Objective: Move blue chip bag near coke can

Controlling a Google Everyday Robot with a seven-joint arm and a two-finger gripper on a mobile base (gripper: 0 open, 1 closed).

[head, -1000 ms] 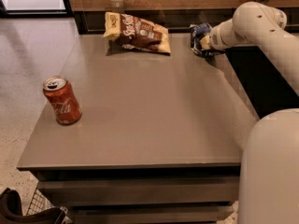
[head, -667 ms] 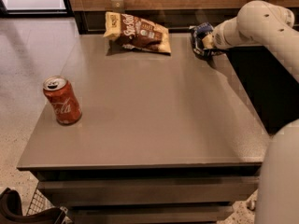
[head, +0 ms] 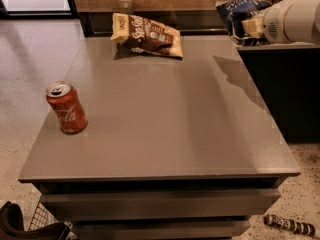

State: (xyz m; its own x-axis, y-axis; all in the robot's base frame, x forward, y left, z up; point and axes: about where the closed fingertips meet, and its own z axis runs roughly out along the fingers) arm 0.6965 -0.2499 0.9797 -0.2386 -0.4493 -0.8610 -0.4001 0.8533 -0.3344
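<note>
The blue chip bag (head: 239, 8) is dark navy with white lettering and hangs in the air above the table's far right corner. My gripper (head: 248, 28) is shut on its lower right side, and the white arm (head: 295, 18) reaches in from the right edge. Their shadow falls on the grey table (head: 170, 129) just below. The coke can (head: 66, 108), red with white script and a silver top, stands upright near the table's left edge, far from the bag.
A larger brown-and-cream chip bag (head: 147, 35) lies at the table's far edge, left of centre. A dark counter (head: 285, 89) adjoins the table's right side. A wire basket (head: 42, 221) and a striped object (head: 290, 225) lie on the floor.
The blue chip bag has come up off the table's far right corner in my gripper. The arm has risen with it. The can and the brown bag have not moved.
</note>
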